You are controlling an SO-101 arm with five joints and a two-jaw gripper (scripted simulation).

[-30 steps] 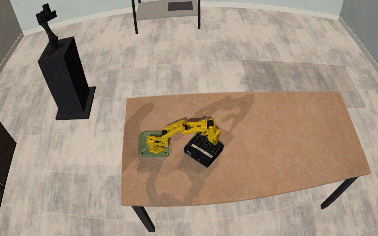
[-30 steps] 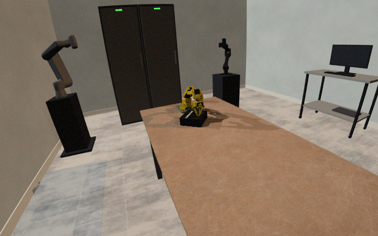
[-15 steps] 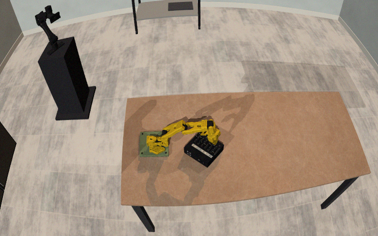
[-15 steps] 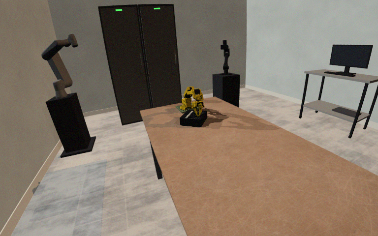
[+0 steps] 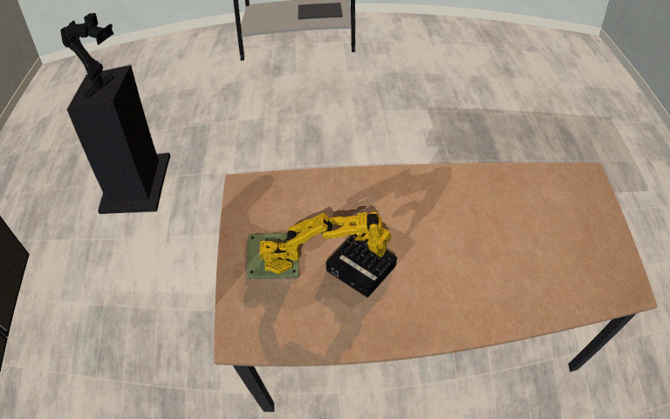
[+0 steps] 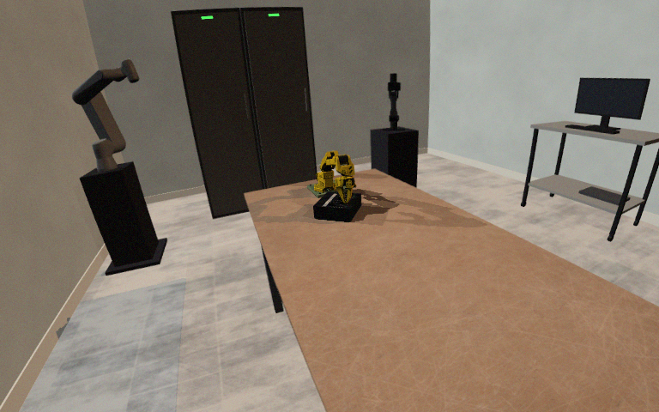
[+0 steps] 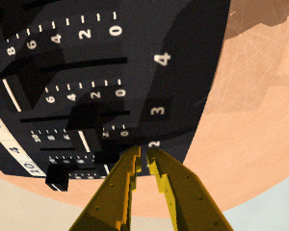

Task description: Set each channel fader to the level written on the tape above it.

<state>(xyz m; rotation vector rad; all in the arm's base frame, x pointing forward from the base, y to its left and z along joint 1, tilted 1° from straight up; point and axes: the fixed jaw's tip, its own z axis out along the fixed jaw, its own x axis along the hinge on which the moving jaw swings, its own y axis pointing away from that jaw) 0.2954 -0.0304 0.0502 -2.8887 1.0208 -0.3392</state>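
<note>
The black lighting desk [image 5: 362, 269] [image 6: 337, 209] [image 7: 139, 33] lies on the brown table [image 5: 484, 233] [image 6: 425, 305], in front of the arm's green base plate [image 5: 253, 259]. My gripper [image 5: 378, 250] [image 6: 346, 196] [image 7: 144, 152] is shut with nothing between the fingers. Its tips point down at the desk's panel, at the 0 end of the slot marked 2. A dark fader cap [image 7: 109, 150] stands just left of the tips, touching or nearly so. Two more caps [image 7: 87, 115] [image 7: 58, 177] show on neighbouring slots. The white numbers 2, 3 and 4 run along the panel's edge. The pale tape strip [image 5: 350, 258] shows numbers such as 4 and 10.
A black pedestal with a dark arm [image 5: 112, 134] [image 6: 394, 148] stands on the floor beyond the table. A second pedestal arm [image 6: 118, 214], a tall dark cabinet [image 6: 244, 101] and a side desk with a monitor [image 6: 611, 101] stand around the room.
</note>
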